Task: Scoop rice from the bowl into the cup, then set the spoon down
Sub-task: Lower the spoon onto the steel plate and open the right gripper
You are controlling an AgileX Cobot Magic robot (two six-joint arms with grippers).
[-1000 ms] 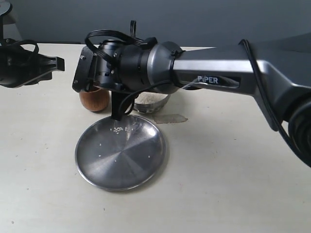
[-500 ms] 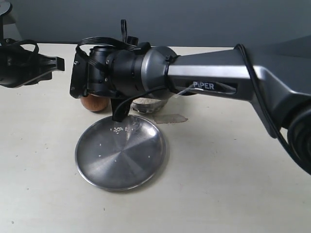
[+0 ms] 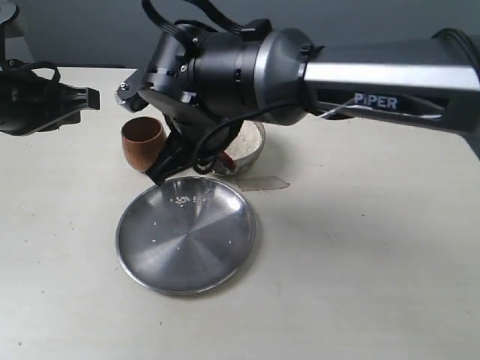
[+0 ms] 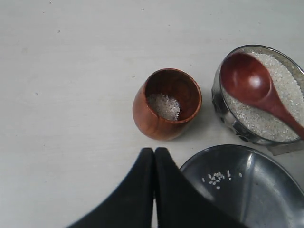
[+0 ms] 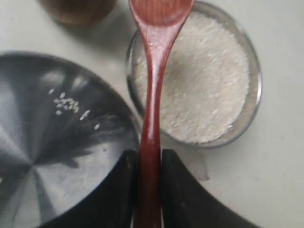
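Note:
My right gripper is shut on the slim handle of the reddish-brown spoon. The spoon's oval bowl carries no grains and sits over the rim of the steel bowl, on the side towards the cup. White rice fills that bowl. The brown wooden cup stands upright beside it with a small heap of rice at its bottom. Back at the left, away from the cup, my left gripper is shut and holds nothing.
A large flat steel plate lies in front of the cup and bowl, with a few loose grains on it. The right arm reaches across above the bowl. A scrap of clear tape lies by the bowl.
The right wrist has turned and swung back from over the cup toward the bowl, so the cup now shows. The left arm has not moved.

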